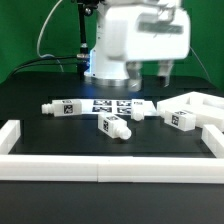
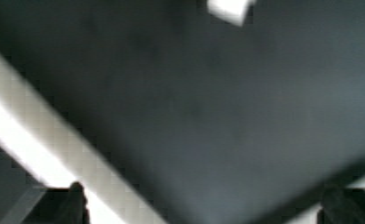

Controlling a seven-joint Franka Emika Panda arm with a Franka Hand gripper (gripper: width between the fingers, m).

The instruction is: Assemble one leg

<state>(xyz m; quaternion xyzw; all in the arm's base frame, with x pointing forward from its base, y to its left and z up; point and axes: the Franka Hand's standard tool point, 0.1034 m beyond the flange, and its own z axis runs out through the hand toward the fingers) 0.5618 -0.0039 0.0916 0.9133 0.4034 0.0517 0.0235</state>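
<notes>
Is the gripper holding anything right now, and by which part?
Nothing. The gripper is open, with dark table and white rail between its fingertips in the wrist view; the legs lie loose on the table.

The black table [image 1: 40, 135] carries scattered legs [image 1: 114, 125], the marker board [image 1: 108, 103] and a panel [image 1: 198, 102].

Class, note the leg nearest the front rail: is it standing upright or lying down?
Lying down: the leg rests lengthwise on the black table, its long side flat on the surface.

A black table [image 1: 60, 135] fronts a seemingly green wall [image 1: 18, 35]
</notes>
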